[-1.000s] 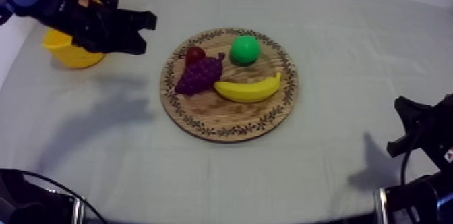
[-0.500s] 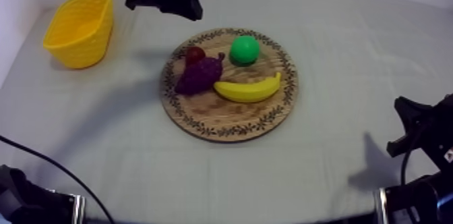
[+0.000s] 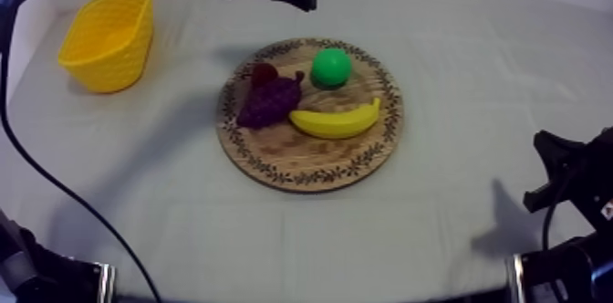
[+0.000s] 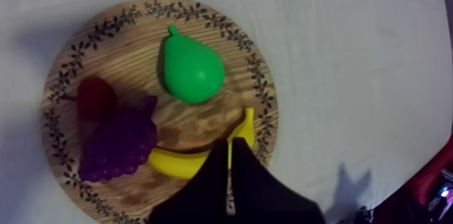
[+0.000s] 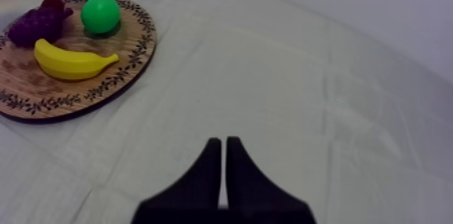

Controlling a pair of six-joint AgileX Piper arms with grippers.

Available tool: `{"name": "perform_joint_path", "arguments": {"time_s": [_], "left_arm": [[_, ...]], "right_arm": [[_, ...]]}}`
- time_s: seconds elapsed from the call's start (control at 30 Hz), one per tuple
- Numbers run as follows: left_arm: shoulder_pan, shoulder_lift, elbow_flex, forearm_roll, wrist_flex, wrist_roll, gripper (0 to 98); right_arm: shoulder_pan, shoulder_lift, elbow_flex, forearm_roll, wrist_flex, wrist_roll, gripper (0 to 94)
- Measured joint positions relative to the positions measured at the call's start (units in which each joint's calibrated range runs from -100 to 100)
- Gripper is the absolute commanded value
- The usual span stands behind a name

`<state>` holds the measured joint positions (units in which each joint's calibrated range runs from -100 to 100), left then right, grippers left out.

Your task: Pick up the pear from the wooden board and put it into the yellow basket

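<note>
Your left gripper point(image 4: 229, 147) has its jaws together in a narrow wedge, nothing between them. From its own camera it looks down on the round wooden board point(image 4: 135, 44), with the wedge tip lined up over one end of the banana point(image 4: 176, 161). In the top view that arm comes in at the upper left and sits over the far part of the table, just past the board's far rim.

Pear point(image 3: 331, 67): green, on the board's far half, lying on the wood with its stem end pointing away from the banana. The banana lies just in front of it, apart from it. The bunch of grapes point(image 3: 269, 101) is left of the pear, close to the banana's left end; can't tell if they touch. The small red fruit point(image 3: 264, 73) tucks against the grapes on their far side.

The yellow basket point(image 3: 100, 74) stands at the table's far left, well apart from the board.

Your right gripper point(image 5: 223, 142) is closed on nothing too, jaws pressed together. It's over bare grey-white cloth point(image 5: 303, 71), low at the right side and well away from the board.
</note>
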<state>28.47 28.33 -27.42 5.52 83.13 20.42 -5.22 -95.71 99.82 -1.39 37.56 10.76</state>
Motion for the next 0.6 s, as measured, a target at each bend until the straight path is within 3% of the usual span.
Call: {"name": "perform_joint_path", "arguments": {"time_s": [0.23,0.6], "left_arm": [[0.5,3.7,-3.7,-0.52,1.5,1.3,10.8],[0.7,5.4,-5.0,-1.28,3.5,2.1,52.1]], "right_arm": [[0.0,0.0,0.0,0.0,0.0,0.0,0.4],[0.0,0.0,0.0,0.0,0.0,-0.1,0.4]]}}
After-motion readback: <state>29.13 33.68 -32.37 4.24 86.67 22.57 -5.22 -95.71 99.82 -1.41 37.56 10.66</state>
